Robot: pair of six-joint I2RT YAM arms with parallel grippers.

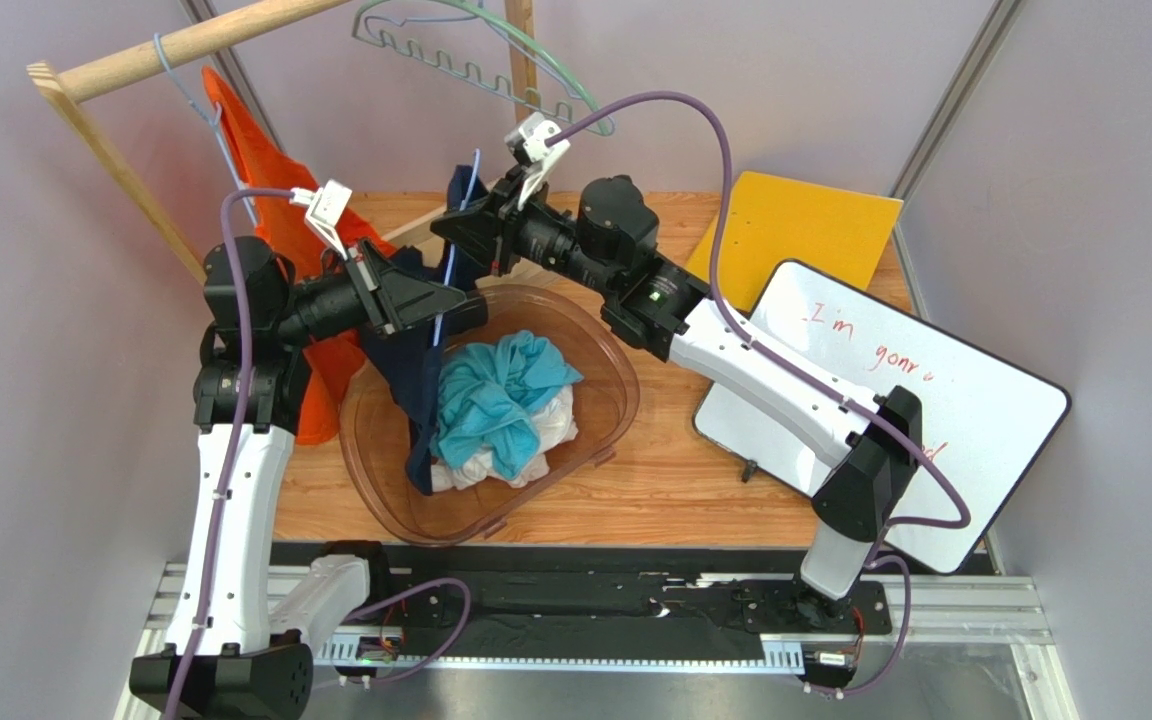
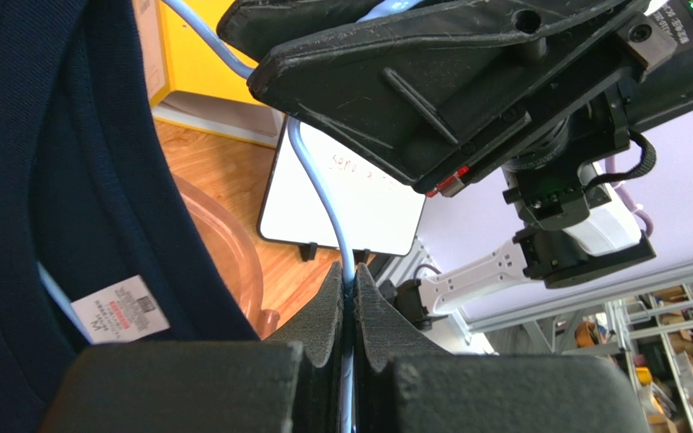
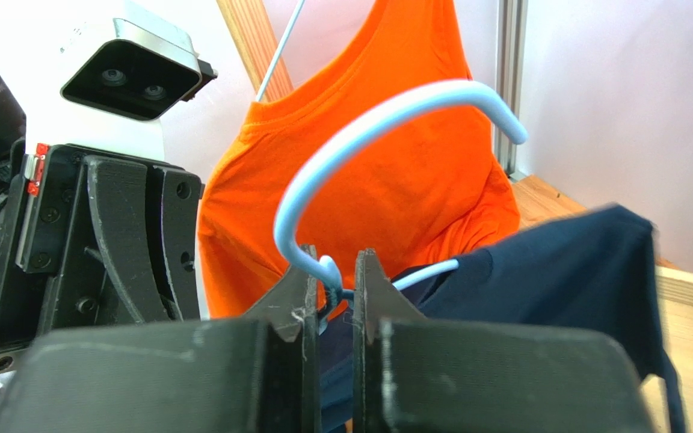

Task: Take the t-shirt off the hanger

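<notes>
A navy t-shirt (image 1: 399,375) hangs from a light blue hanger (image 1: 456,258) and droops into a clear basin. In the left wrist view the shirt (image 2: 34,180) fills the left side, its white label showing. My left gripper (image 1: 462,300) is shut on the hanger's wire arm (image 2: 323,194), clamped between the fingertips (image 2: 350,290). My right gripper (image 1: 447,228) is shut on the hanger's twisted neck (image 3: 330,275) just under the hook (image 3: 386,113). The navy shirt (image 3: 549,271) hangs below these jaws. The two grippers are close together above the basin's far rim.
A clear basin (image 1: 615,405) holds teal and white clothes (image 1: 500,398). An orange t-shirt (image 1: 279,225) hangs on the wooden rack (image 1: 192,45) at the back left. A green hanger (image 1: 462,53) hangs at the back. A whiteboard (image 1: 883,383) and a yellow sheet (image 1: 808,225) lie at the right.
</notes>
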